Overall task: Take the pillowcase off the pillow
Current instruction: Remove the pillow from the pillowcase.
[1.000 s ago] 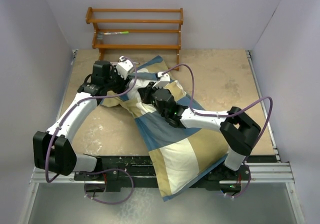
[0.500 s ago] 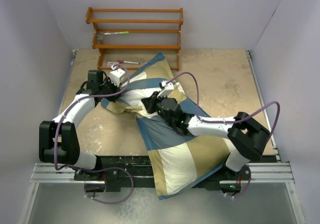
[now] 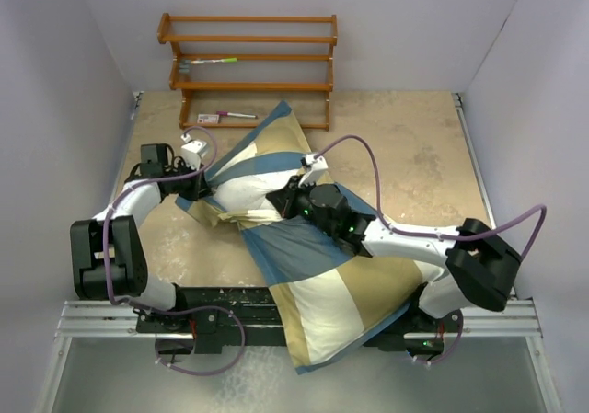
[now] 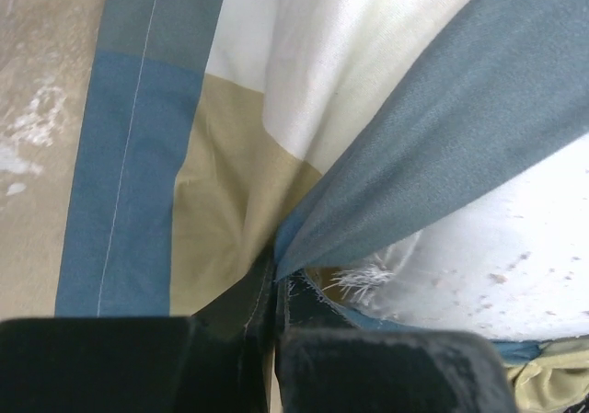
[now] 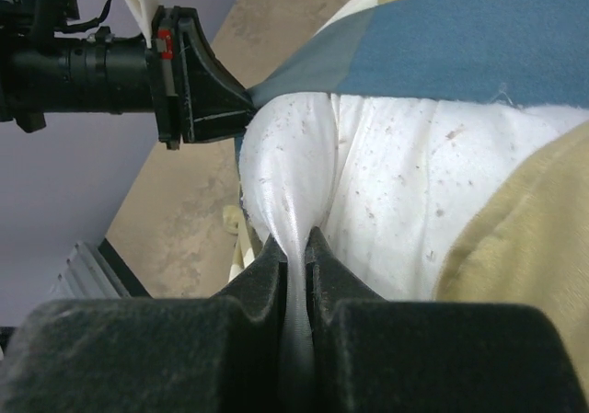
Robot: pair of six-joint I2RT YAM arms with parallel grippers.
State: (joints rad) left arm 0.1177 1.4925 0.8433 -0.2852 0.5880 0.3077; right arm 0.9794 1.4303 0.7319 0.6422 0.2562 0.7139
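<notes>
Pulled leftward, left end effector (image 4: 275, 284) pinches blue-edged pillowcase (image 4: 129, 174); right end effector (image 5: 294, 249) — clamped on speckled pillow (image 5: 405, 183).

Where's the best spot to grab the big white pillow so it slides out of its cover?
Pinch a fold of the plump white pillow where it pokes from the open mouth of the blue, tan and cream fabric pillowcase, coming from that open end. Only there is it uncovered and soft enough to bunch. The right gripper is shut on one.
</notes>
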